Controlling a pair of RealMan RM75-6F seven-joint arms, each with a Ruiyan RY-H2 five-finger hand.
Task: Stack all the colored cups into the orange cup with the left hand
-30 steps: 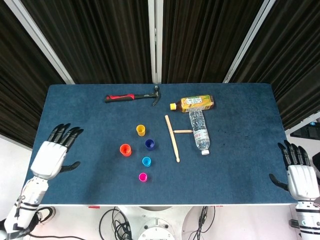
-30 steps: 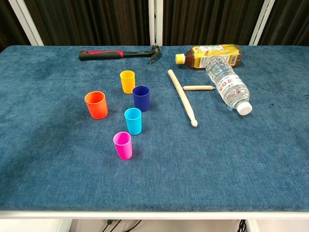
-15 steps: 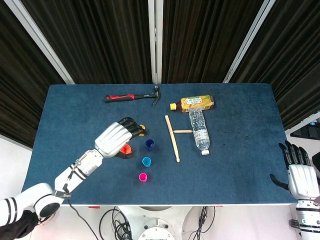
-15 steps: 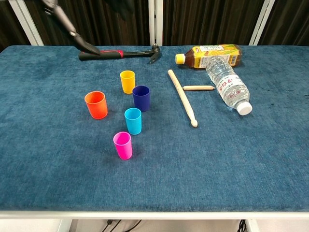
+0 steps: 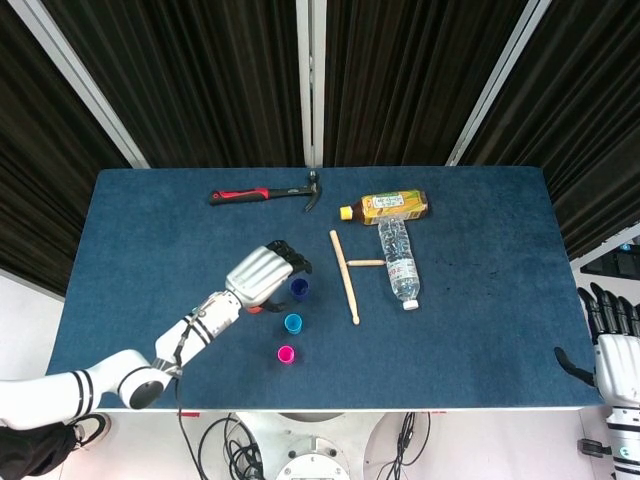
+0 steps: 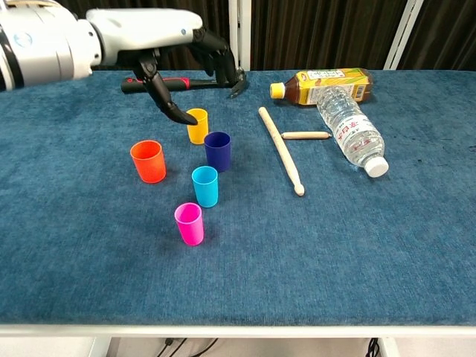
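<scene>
The orange cup (image 6: 149, 161) stands upright left of the cluster. The yellow cup (image 6: 196, 125), dark blue cup (image 6: 218, 151), light blue cup (image 6: 205, 186) and pink cup (image 6: 189, 223) stand apart to its right. My left hand (image 6: 167, 48) hovers over the yellow and orange cups with fingers spread and nothing in it; its thumb tip is close to the yellow cup's rim. In the head view the left hand (image 5: 265, 275) covers the orange and yellow cups, beside the dark blue cup (image 5: 299, 289). My right hand (image 5: 615, 350) is off the table's right front corner, fingers extended.
A red-handled hammer (image 6: 182, 82) lies at the back behind the cups. A long wooden stick (image 6: 281, 149) and a short one (image 6: 305, 135) lie right of the cups. Further right lie a tea bottle (image 6: 327, 80) and a water bottle (image 6: 349, 134).
My left arm has swung in from the table's left edge over the cups and now hangs lower and further right. The cups have not moved. The right hand has shifted slightly.
</scene>
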